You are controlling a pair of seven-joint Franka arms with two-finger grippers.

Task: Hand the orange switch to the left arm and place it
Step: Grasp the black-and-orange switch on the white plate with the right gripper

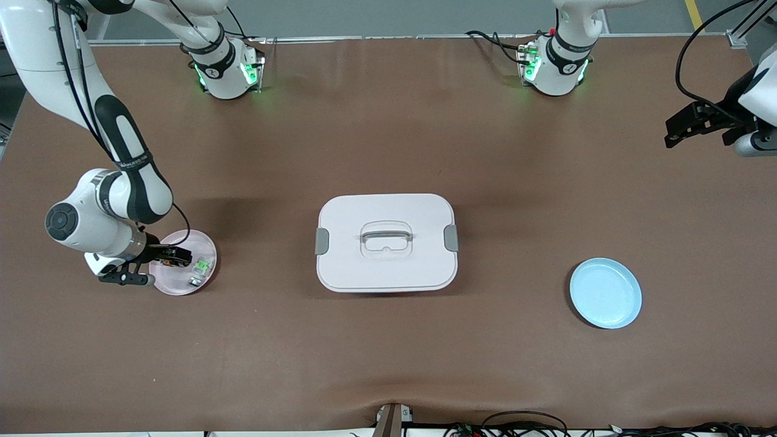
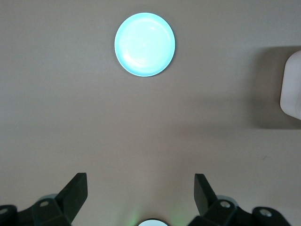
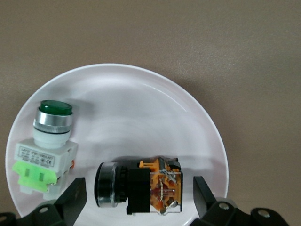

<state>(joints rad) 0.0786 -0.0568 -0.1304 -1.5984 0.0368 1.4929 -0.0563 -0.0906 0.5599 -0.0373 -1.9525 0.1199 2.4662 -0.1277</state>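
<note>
The orange switch (image 3: 138, 186) lies on its side in a small pink plate (image 1: 203, 246), which also shows in the right wrist view (image 3: 141, 89). It has a black body and an orange-and-clear contact block. My right gripper (image 3: 139, 195) is open, low over the plate, with one finger on each side of the switch and not touching it. In the front view my right gripper (image 1: 173, 255) covers most of the switch. My left gripper (image 1: 674, 130) is open and empty, held up over the left arm's end of the table (image 2: 141, 193). The white box (image 1: 386, 241) stands mid-table.
A green-and-clear switch (image 3: 44, 148) lies in the same pink plate beside the orange one (image 1: 200, 270). An empty light-blue plate (image 1: 605, 293) sits toward the left arm's end, also in the left wrist view (image 2: 145, 44). The box's corner (image 2: 291, 89) shows there too.
</note>
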